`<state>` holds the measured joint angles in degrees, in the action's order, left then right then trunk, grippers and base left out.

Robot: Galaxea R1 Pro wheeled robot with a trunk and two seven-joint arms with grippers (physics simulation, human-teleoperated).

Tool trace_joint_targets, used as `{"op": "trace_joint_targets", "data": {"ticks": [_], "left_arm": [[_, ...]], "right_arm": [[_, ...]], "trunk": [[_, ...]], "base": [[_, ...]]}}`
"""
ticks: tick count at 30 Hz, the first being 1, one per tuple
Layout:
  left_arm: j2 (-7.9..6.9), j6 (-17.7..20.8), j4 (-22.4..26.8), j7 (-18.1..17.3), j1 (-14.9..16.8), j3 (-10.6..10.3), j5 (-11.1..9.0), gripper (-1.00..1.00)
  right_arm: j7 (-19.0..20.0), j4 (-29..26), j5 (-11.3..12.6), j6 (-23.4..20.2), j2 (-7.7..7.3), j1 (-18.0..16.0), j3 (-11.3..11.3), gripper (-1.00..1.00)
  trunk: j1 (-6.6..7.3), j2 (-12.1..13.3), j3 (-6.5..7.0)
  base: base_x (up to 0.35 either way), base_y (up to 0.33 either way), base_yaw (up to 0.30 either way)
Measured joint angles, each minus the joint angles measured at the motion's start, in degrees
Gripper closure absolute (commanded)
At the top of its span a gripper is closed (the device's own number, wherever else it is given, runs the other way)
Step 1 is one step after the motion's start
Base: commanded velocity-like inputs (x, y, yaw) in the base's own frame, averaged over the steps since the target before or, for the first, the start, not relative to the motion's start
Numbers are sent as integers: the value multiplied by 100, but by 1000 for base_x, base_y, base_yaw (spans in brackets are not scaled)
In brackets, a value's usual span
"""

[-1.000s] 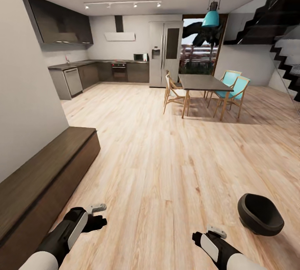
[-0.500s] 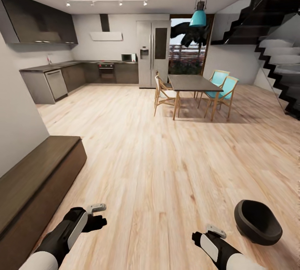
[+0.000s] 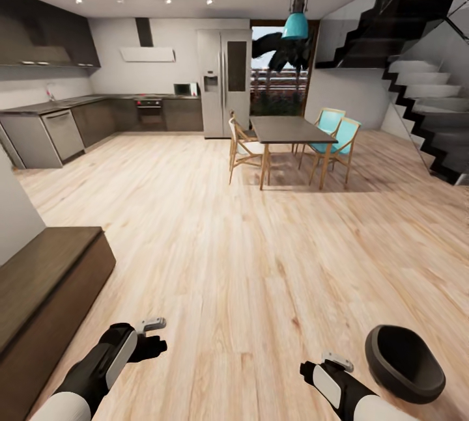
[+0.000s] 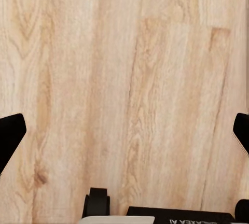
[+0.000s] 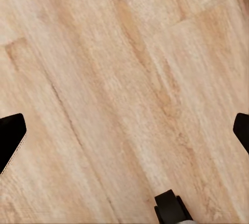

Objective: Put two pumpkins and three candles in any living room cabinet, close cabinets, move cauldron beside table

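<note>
The black cauldron [image 3: 404, 362] lies on the wood floor at the lower right, tipped so its dark hollow faces up and right, just right of my right forearm. My right gripper [image 3: 307, 367] hangs low over bare floor and is open; its fingertips [image 5: 11, 133] stand wide apart over planks. At the lower left my left gripper [image 3: 155, 345] is open too, with nothing between its fingers [image 4: 10, 133]. The long dark-brown cabinet [image 3: 45, 284] runs along the left wall, its front shut. The pumpkins, the candles and the coffee table are out of view.
Wood floor [image 3: 247, 265] stretches ahead. A dining table [image 3: 286, 129] with wooden and teal chairs stands at mid distance. A kitchen with a fridge [image 3: 223, 82] fills the far wall. Black stairs [image 3: 423, 115] climb at the right.
The whole picture has slid left, so the camera has turned right. The cabinet shows less and the stairs more. Both arms hold the same pose, and the cauldron stays beside my right arm.
</note>
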<state>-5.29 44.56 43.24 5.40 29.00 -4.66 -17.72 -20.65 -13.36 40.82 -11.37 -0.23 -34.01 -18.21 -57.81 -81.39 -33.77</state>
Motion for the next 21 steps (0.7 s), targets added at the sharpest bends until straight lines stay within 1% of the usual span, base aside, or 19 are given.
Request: {"op": "trace_joint_targets", "data": {"ticks": [10,15,21], "left_arm": [[10,0,0,5,0,0,4,-100],[10,-1,0,5,0,0,3,-100],[7,-37,0,5,0,0,-2,-100]], "right_arm": [[0,0,5,-4,-3,0,0,-100],[0,0,1,16,36,2,-9,-100],[0,-1,-8,20,46,0,-13,-100]], "trunk": [[0,0,-82],[0,0,-104],[0,0,-106]], "base": [[332,0,-131],[332,0,-26],[332,0,-2]]}}
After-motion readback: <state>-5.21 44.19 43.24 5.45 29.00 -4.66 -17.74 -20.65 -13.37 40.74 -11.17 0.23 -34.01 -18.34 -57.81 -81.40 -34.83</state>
